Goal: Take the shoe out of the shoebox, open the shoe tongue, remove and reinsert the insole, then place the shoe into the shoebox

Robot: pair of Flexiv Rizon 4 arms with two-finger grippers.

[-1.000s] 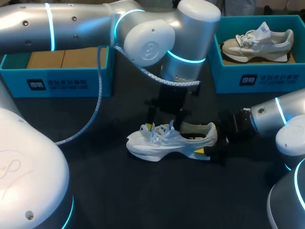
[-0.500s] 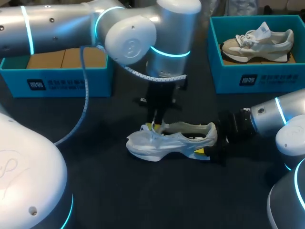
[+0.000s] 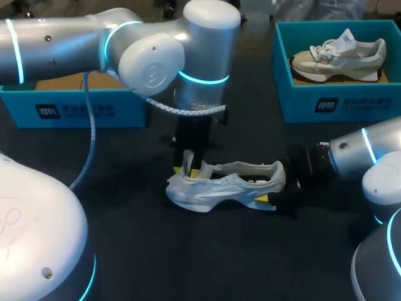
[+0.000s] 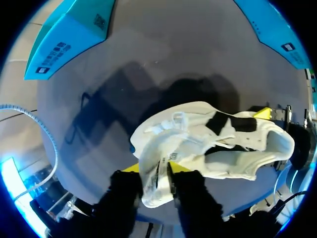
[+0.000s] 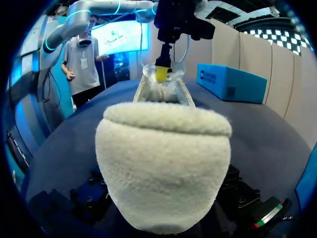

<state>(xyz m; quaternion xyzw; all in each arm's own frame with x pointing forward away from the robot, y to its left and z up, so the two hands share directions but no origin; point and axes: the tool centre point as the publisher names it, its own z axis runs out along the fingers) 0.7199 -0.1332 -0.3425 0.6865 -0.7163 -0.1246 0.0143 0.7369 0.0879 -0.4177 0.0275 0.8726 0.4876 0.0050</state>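
Note:
A white shoe (image 3: 219,185) lies on the dark table, toe to the left. My left gripper (image 3: 192,165) comes straight down on its front and is shut on the tongue (image 4: 154,174), which stands pinched between the yellow-tipped fingers (image 4: 130,169). My right gripper (image 3: 276,187) holds the heel (image 5: 163,163) from the right; one yellow tip (image 3: 264,199) presses the near side, the other is hidden behind the shoe. Ahead of the heel in the right wrist view, the left gripper (image 5: 162,74) hangs over the shoe's opening. The insole is not visible.
A blue shoebox (image 3: 332,103) at the back right holds a beige shoe (image 3: 338,55). Another blue box (image 3: 75,108) with brown cardboard inside stands at the back left. My left arm's big elbow (image 3: 150,59) hangs above the table's middle.
My left arm has shifted left along the shoe, and its gripper has closed on the tongue and drawn it up toward the toe. The right arm and heel have stayed put.

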